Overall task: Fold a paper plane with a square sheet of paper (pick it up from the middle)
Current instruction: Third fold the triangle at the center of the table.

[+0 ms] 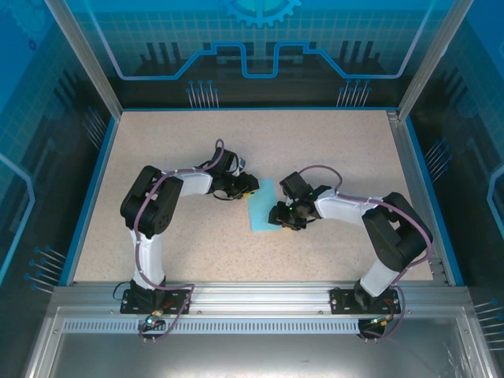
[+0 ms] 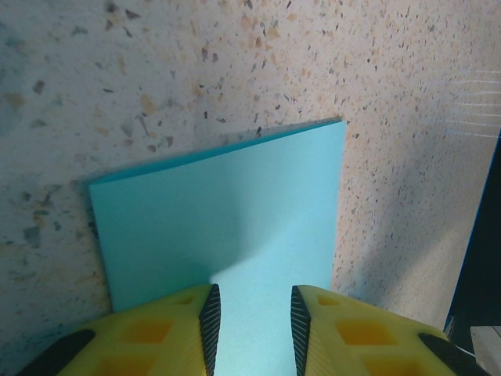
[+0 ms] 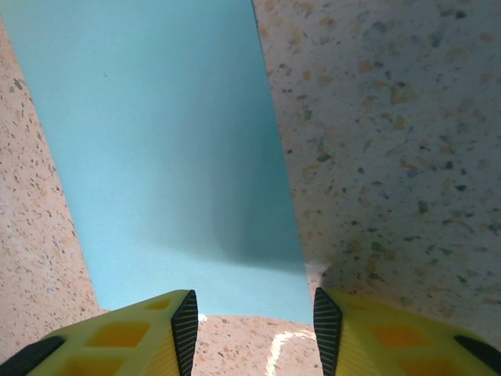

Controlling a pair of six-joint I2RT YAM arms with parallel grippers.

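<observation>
Blue paper [image 1: 261, 206], folded oblong, flat between arms, long axis pointing away. Left gripper [image 1: 249, 189] over far end, right gripper [image 1: 279, 216] at near edge; both half-open, holding nothing.

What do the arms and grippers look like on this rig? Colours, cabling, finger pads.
Both the left arm and right arm have black joint housings, white links and a purple-grey cable run outside. The left gripper and right gripper have yellow fingers with cut-out pockets and black ribbed pads.
</observation>
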